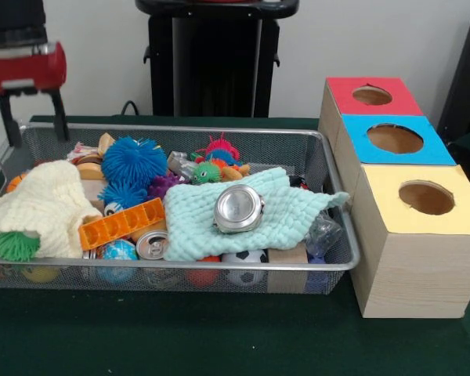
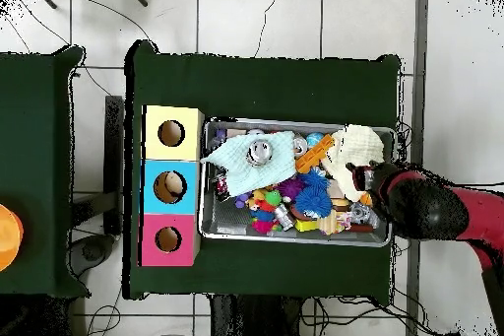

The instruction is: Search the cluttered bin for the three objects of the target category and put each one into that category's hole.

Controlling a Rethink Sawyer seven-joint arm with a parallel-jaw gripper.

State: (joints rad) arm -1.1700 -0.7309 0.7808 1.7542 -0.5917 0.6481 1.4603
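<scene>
Searching looks like the step now; the bin (image 1: 341, 258) sits full of toys and cloths; the gripper (image 1: 35, 117) hangs over its end farthest from the boxes; it holds nothing; the yellow hole (image 1: 427, 197) looks empty; next it must reach down and pick.

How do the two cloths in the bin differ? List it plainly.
The cream cloth lies bunched at one end of the wire bin, over a green spiky ball. The mint cloth lies spread flatter mid-bin, with a round silver tin on top. Both look waffle-textured.
</scene>
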